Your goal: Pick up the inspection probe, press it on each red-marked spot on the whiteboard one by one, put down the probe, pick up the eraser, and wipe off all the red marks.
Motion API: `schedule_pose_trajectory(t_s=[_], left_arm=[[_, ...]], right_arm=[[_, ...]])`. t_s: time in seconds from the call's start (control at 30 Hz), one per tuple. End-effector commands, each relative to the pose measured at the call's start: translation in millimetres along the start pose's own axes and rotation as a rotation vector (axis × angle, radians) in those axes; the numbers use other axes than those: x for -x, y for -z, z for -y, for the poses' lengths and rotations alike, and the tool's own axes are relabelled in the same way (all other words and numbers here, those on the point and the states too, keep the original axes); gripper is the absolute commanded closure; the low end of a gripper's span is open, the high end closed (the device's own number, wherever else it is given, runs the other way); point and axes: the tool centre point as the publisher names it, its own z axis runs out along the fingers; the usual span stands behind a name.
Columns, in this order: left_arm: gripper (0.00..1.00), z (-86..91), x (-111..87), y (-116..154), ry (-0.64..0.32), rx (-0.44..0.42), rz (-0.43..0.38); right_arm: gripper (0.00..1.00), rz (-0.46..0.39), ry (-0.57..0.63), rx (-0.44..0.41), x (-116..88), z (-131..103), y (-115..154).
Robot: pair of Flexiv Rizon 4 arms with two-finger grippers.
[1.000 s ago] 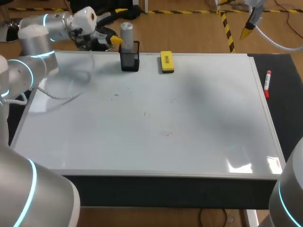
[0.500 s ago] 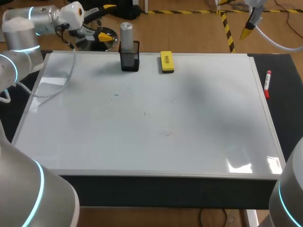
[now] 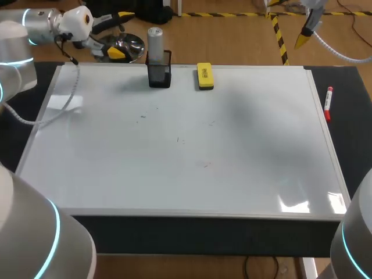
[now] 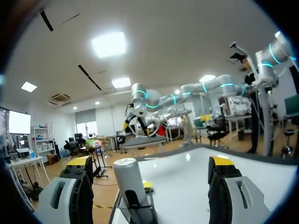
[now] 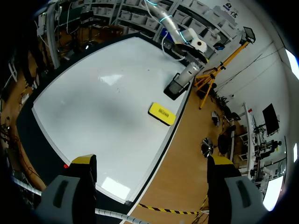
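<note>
Whiteboard (image 3: 186,174) lies flat and covers most of the black worktop (image 3: 354,151). From the far left corner comes the left arm (image 3: 35,26). Its left fingers (image 4: 77,186) hang beyond the board's far edge, left of the holder and apart from it, spread wide and gripping nothing. Seen from that wrist, the probe (image 4: 131,182) stands ahead of the gap between them, untouched. High over the far right side, the right fingers (image 5: 79,186) are likewise spread and empty.

At the board's far edge, left of middle, sits the black holder (image 3: 159,77), with the grey probe upright in it. Just beside it, on its right, lies the yellow eraser (image 3: 204,76). Off the board's right edge, the red marker (image 3: 328,103) lies on the worktop. Near the board's middle are a few faint marks (image 3: 206,165), too small to tell their colour.
</note>
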Motion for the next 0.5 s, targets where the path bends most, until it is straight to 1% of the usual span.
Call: schedule_pose_trajectory(t_s=[0.03,0.17,0.33,0.5], left_arm=[[0.0,5.7,-26.4,2,0.002,0.285,0.399],[0.0,3.9,-35.0,7,0.013,0.293,0.421],[0.0,3.0,-43.3,9,0.033,0.272,0.431],[0.0,3.0,-43.3,9,0.033,0.272,0.431]], right_arm=[[0.0,-0.004,0.001,-0.003,0,0,1],[0.0,-0.004,0.001,-0.003,0,0,1],[0.0,-0.004,0.001,-0.003,0,0,1],[0.0,-0.004,0.001,-0.003,0,0,1]])
